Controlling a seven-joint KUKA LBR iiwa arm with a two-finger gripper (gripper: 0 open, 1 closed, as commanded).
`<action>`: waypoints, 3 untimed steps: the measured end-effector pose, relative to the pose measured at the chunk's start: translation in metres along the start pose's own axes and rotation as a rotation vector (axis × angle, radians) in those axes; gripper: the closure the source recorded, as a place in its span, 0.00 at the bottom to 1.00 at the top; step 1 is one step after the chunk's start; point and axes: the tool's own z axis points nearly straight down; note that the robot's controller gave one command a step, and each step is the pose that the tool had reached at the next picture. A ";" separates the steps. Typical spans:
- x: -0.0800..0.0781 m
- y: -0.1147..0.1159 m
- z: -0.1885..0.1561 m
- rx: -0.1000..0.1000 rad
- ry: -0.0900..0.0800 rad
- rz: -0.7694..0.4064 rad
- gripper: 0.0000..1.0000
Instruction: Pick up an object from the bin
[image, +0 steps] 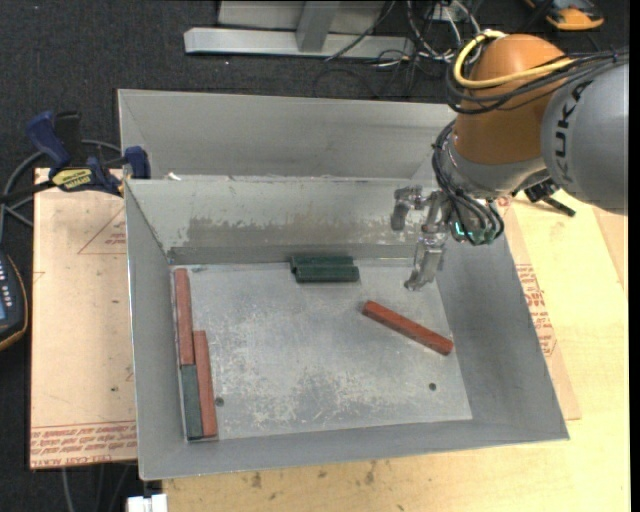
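End effector (420, 278) hangs low near the back right corner of the bin (280, 130), close to a slanted red bar (407, 328).

You cannot tell whether it is spread or closed. Count three red pieces and two dark green ones. The slanted red bar lies flat on the right half of the floor, apart from the rest. Its long axis runs from upper left, just below the end effector, down to lower right. A green block (324, 269) lies crosswise against the back wall, on the view's left of the end effector. Along the left wall, a rear red bar (182, 315), a front red bar (206, 385) and a green bar (189, 400) lie packed together, all pointing front to back. On the grey arm (590, 130) you can read "KU".
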 end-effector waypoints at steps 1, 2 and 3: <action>0.052 -0.013 0.132 -0.001 0.002 0.036 0.00; 0.049 -0.013 0.126 0.001 -0.007 0.035 1.00; 0.061 -0.017 -0.027 0.002 -0.017 -0.012 1.00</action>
